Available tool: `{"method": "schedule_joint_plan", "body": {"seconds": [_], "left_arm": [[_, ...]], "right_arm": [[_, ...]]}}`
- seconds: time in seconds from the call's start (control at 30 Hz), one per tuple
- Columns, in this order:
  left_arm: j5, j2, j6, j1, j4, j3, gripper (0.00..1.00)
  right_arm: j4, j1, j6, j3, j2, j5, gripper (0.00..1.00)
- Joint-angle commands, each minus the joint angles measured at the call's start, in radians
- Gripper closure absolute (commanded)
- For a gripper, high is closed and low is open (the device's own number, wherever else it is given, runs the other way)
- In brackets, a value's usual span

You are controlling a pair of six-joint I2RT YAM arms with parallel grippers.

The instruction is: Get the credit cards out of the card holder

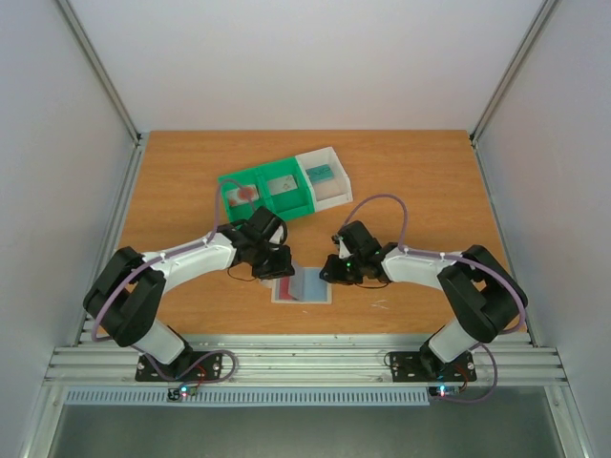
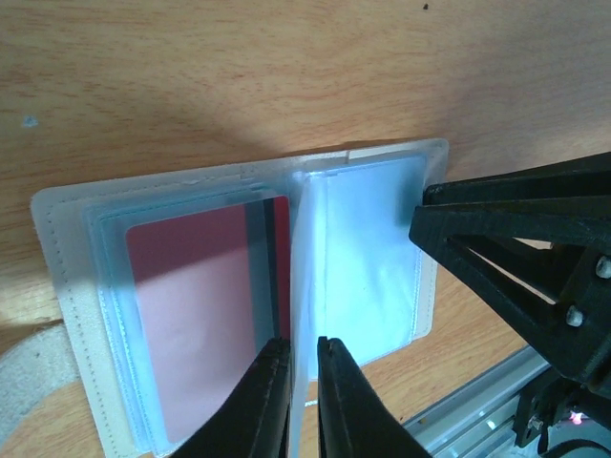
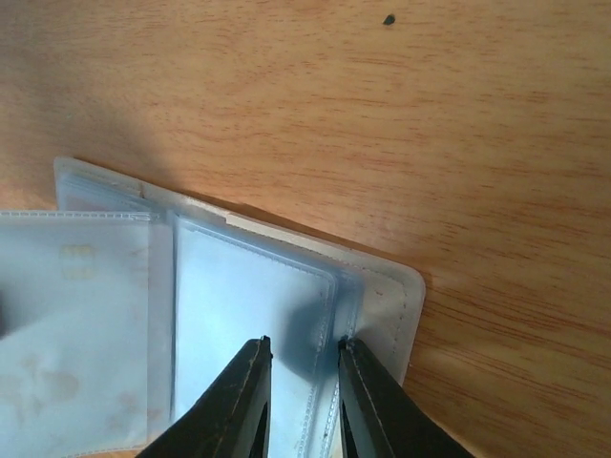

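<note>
Two grippers: both work on the holder (image 2: pixel 57 248), which lies open on the table (image 3: pixel 430 114) between them.
Left gripper (image 2: pixel 304 345): over the holder's far edge at its spine, fingers narrow with a clear leaf (image 2: pixel 307 267) standing upright between them, seemingly pinched.
Left page: a red card (image 2: pixel 191 305) with a dark stripe sits in the clear pocket, its outline showing through the plastic.
Right page (image 2: pixel 368 258): pale blue pockets. Whether any holds a card I cannot tell.
Right gripper (image 3: pixel 304 343): at the holder's right edge, fingers narrow and astride a pocket seam. Whether it clamps the plastic or only presses it down I cannot tell.
Behind the holder: a green tray (image 1: pixel 229 179), then a white tray (image 1: pixel 320 153), each holding cards.
Step in hand: probably turning the leaf to get at the red card.
Doing it well: keep the right side pinned so the holder does not slide. Lay the leaf over gently rather than pull it upward, which could lift the whole holder. Then find the pocket's open side and draw the card out along its plane, gripping the card's edge alone and not the plastic with it.
</note>
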State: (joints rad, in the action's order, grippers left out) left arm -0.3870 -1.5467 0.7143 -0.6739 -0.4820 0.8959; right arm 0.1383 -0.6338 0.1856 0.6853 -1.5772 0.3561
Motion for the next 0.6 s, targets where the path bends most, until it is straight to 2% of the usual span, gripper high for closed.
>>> {"method": "schedule_joint_plan", "body": {"seconds": [0.0, 0.17, 0.57], "left_arm": [[-0.041, 0.01, 0.011, -0.004, 0.037, 0.016, 0.86], [-0.085, 0.018, 0.044, -0.018, 0.098, 0.012, 0.77], [-0.222, -0.013, 0.143, -0.034, 0.363, -0.04, 0.71]], "right_arm": [[0.052, 0.001, -0.001, -0.004, 0.019, -0.072, 0.79], [0.12, 0.003, -0.026, 0.013, 0.063, -0.123, 0.8], [0.264, 0.013, -0.046, 0.034, 0.264, -0.178, 0.78]]}}
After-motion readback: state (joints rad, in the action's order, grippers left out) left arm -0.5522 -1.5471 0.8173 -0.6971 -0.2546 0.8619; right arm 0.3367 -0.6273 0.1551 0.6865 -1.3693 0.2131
